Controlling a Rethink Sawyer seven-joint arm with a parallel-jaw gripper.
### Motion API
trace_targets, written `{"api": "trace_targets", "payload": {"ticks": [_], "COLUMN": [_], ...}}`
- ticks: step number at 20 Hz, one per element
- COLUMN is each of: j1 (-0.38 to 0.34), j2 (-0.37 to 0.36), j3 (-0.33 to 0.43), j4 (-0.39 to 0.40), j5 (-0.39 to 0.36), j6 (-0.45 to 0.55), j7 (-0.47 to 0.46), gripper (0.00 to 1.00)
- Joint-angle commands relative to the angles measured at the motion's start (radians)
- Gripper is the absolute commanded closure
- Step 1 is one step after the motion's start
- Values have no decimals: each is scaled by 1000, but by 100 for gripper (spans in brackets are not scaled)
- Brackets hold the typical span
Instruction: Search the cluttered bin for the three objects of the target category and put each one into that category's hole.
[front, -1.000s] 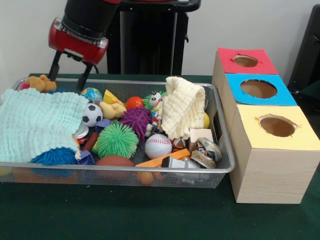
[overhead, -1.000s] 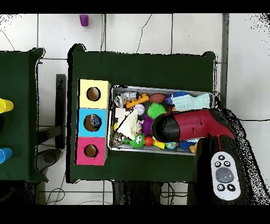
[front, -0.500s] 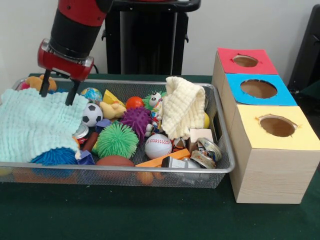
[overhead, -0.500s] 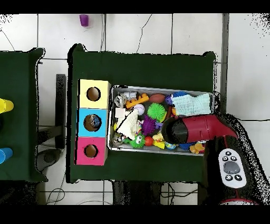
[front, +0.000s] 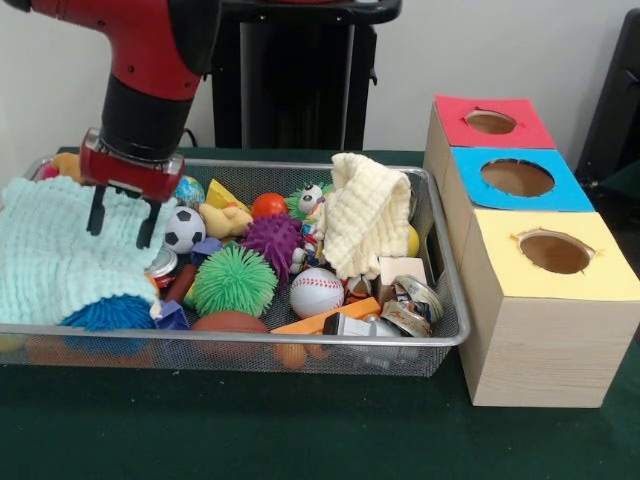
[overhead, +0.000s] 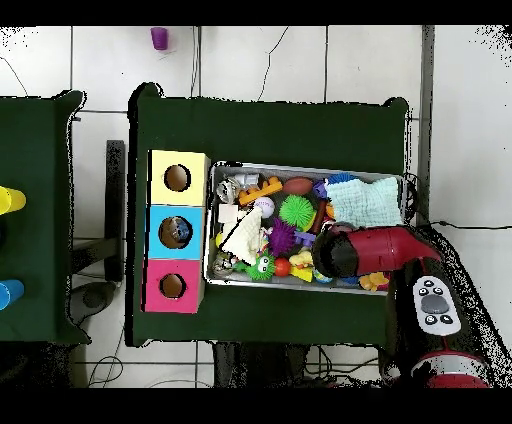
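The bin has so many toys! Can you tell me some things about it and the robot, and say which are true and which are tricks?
1. The gripper is open above the mint cloth. True.
2. The baseball sits in the red box's hole. False: it lies in the bin.
3. The yellow cloth lies in the bin. True.
4. The gripper holds the green spiky ball. False: it holds nothing.

wall (front: 520, 45): pale | floor (overhead: 250, 60): white tiles | table (front: 250, 430): green cloth
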Motion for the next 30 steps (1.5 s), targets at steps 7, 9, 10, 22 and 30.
{"api": "trace_targets", "payload": {"ticks": [7, 9, 10, 22, 30], "j1": [25, 47, 57, 51, 14], "j2": [218, 247, 260, 311, 302], "j3": [-29, -47, -54, -61, -17], "j4": [-163, -195, -211, -224, -187], "j5": [-69, -69, -68, -17, 27], "j6": [-88, -84, -79, -98, -79], "j7": [58, 76, 80, 59, 41], "gripper": [0, 0, 0, 100, 100]}}
